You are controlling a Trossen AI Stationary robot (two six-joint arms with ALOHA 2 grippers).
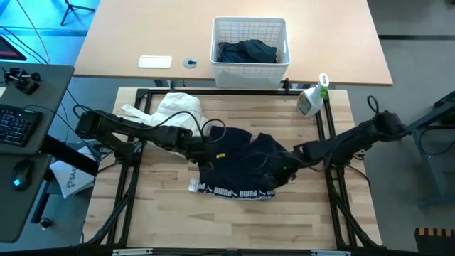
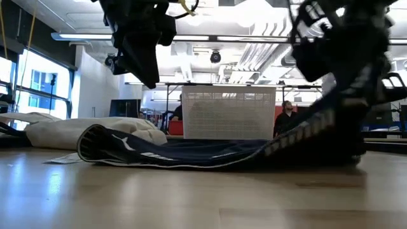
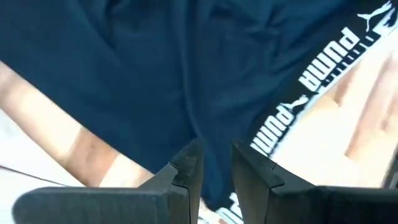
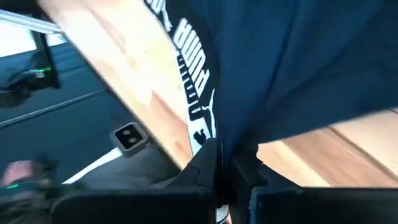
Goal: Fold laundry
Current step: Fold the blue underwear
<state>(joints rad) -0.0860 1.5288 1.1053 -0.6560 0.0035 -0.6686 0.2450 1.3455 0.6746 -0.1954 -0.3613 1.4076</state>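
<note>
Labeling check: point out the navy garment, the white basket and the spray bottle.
navy garment (image 1: 245,160): high view, middle of the cloth.
white basket (image 1: 250,27): high view, far rim.
spray bottle (image 1: 311,104): high view, its body.

Overhead view evenly lit, no hard shadows on the table (image 1: 234,213); blue screen glow far left of the basket (image 1: 250,43). Low view: bright ceiling lights (image 2: 254,9) blow out above basket, window glare at left, both arms dark silhouettes, table foreground soft. Wrist views blurry, close-up garment (image 3: 155,68) out of focus; fingers (image 3: 186,168) dark, wood washed pale.
</note>
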